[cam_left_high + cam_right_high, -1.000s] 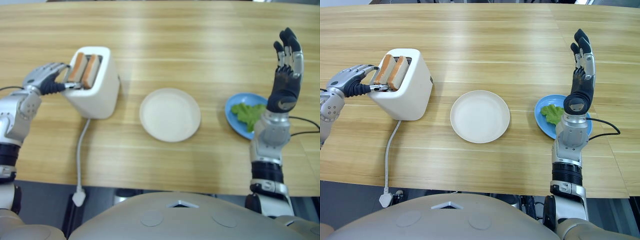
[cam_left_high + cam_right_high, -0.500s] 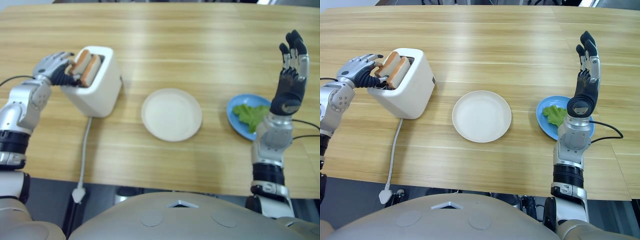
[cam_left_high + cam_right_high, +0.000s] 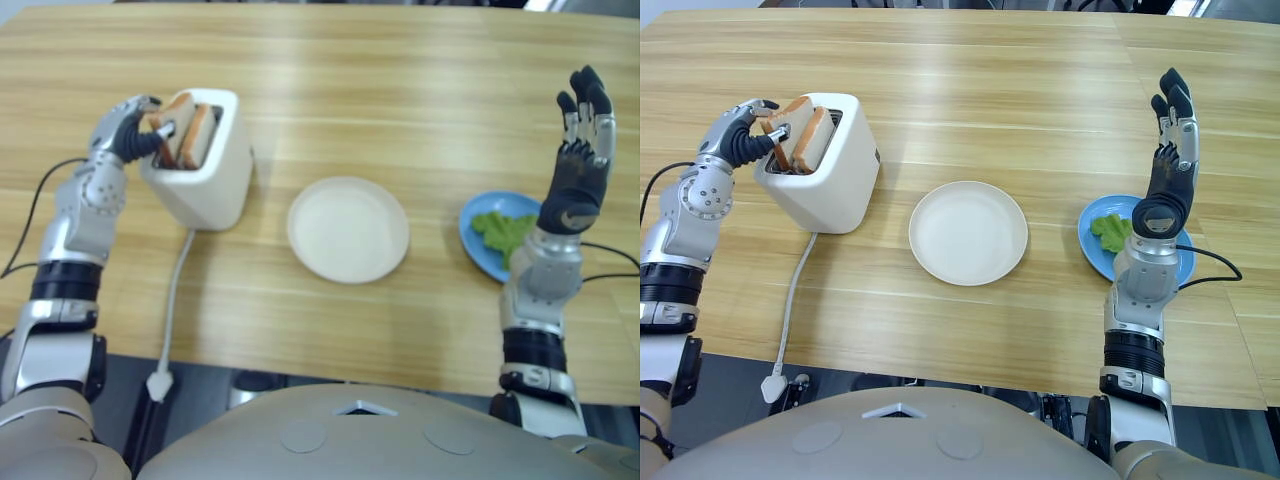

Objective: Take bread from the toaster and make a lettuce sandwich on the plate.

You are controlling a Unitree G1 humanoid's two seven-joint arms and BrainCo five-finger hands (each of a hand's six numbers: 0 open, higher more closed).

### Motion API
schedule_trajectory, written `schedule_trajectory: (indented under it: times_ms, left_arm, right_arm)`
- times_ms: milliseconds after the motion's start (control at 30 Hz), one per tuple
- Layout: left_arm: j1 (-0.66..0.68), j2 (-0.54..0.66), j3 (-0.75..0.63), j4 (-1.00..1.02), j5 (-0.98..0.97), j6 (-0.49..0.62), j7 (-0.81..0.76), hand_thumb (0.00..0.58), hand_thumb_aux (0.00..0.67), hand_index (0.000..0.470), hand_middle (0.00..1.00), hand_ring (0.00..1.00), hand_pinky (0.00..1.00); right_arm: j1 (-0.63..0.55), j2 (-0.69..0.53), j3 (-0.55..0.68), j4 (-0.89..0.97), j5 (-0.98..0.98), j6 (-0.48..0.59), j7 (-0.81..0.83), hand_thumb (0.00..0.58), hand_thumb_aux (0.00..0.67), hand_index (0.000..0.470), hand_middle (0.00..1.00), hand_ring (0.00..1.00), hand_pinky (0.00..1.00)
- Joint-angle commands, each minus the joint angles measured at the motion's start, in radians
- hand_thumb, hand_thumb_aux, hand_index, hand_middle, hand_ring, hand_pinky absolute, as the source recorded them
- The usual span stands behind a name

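Wood table (image 3: 1040,90): light planks; near edge runs along the bottom of both views, right edge sits just beyond the right arm.
Toaster (image 3: 835,180): white, on the left part of the table, turned at an angle, nearer the left edge than the centre.
Bread (image 3: 812,135): two toasted slices standing side by side in the toaster slots, tops sticking out, leaning slightly.
Left hand (image 3: 740,135): at the toaster's outer top corner, fingers curled and pinching the outer slice; forearm comes in from over the near edge.
Cord (image 3: 790,300): white, runs from the toaster base toward the robot and over the near edge.
Plug (image 3: 772,386): hangs below the near edge.
Plate (image 3: 968,232): cream, round, mid-table; well apart from the toaster, with a strip of wood on each side and a wide band of wood behind it to the far edge.
Blue dish (image 3: 1095,245): right of the plate and apart from it, near the right edge, partly covered by the right forearm.
Lettuce (image 3: 1108,228): green leaf lying in the blue dish, just left of the forearm.
Right hand (image 3: 1167,150): raised upright above the blue dish, fingers straight and pointing up, holding nothing; wood on its left as far as the plate, little room on its right.
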Motion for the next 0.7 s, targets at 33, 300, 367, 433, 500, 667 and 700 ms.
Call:
schedule_trajectory:
  times_ms: [33,300,367,433,500,667,700]
  left_arm:
    - [0.016,-0.041,0.027,-0.027,-0.05,0.011,0.029,0.58,0.67,0.46,1.0,1.0,1.0]
    - [0.01,-0.056,0.078,-0.076,-0.083,0.008,0.092,0.58,0.67,0.46,1.0,1.0,1.0]
    - [0.008,-0.051,0.083,-0.074,-0.075,0.012,0.116,0.58,0.67,0.46,1.0,1.0,1.0]
    - [0.005,-0.042,0.092,-0.073,-0.07,0.01,0.141,0.58,0.67,0.46,1.0,1.0,1.0]
    - [0.003,-0.035,0.106,-0.081,-0.074,0.009,0.161,0.58,0.67,0.46,1.0,1.0,1.0]
    - [-0.005,-0.034,0.138,-0.114,-0.088,0.004,0.199,0.58,0.67,0.46,1.0,1.0,1.0]
    - [-0.008,-0.036,0.141,-0.115,-0.089,0.001,0.203,0.58,0.67,0.46,1.0,1.0,1.0]
  right_arm:
    - [0.006,0.0,0.001,0.006,-0.013,-0.004,0.0,0.0,0.0,0.0,0.0,0.0,0.0]
    - [0.017,0.007,0.001,0.008,-0.021,-0.01,-0.006,0.0,0.0,0.0,0.0,0.0,0.0]
    - [0.02,0.009,0.003,0.006,-0.024,-0.011,-0.008,0.0,0.0,0.0,0.0,0.0,0.0]
    - [0.023,0.011,0.003,0.003,-0.027,-0.01,-0.011,0.0,0.0,0.0,0.0,0.0,0.0]
    - [0.024,0.012,0.003,0.003,-0.029,-0.01,-0.012,0.0,0.0,0.0,0.0,0.0,0.0]
    - [0.021,0.016,0.004,0.008,-0.033,-0.01,-0.016,0.0,0.0,0.0,0.0,0.0,0.0]
    - [0.021,0.017,0.005,0.009,-0.035,-0.011,-0.017,0.0,0.0,0.0,0.0,0.0,0.0]
